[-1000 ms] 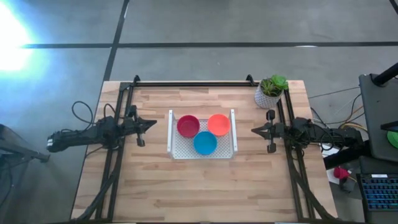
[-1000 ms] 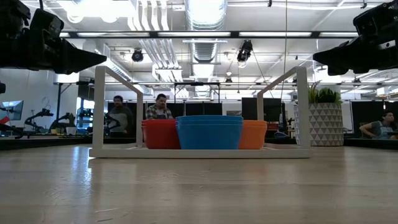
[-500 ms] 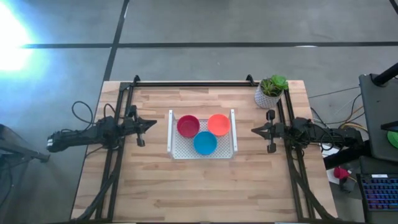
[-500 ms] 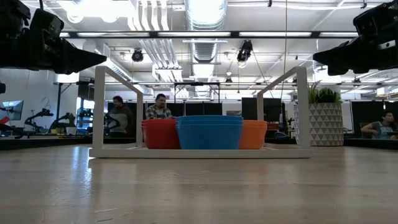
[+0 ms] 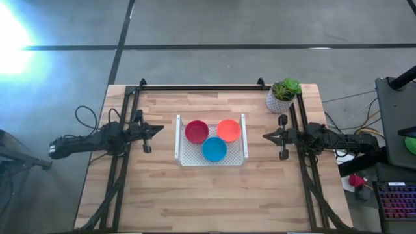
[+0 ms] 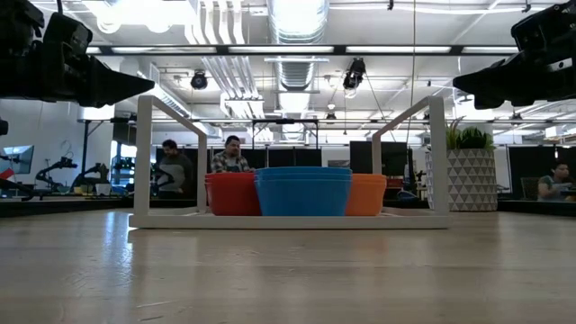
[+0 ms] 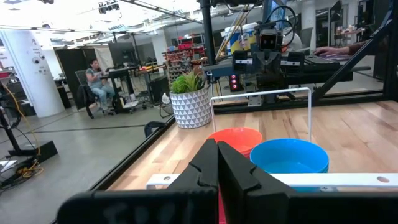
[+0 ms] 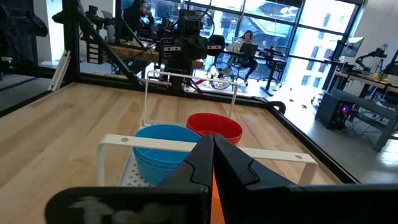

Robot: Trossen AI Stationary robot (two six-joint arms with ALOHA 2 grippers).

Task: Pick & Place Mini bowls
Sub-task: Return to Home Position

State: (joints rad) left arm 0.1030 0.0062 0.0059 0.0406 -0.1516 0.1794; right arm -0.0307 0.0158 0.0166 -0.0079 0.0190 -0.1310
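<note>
Stacks of small round plastic mini bowls, the red bowls, orange bowls and blue bowls, stand inside the white perforated tray at the centre of the wooden worktop. I read the left gripper and right gripper as flanking the tray, well apart from it, pointing inward, fingers pressed together on nothing. Neither arm looks nearer, and I judge no bowl left to fetch.

Only a seated person in the background has shifted slightly; the keyboard glows pinker.
</note>
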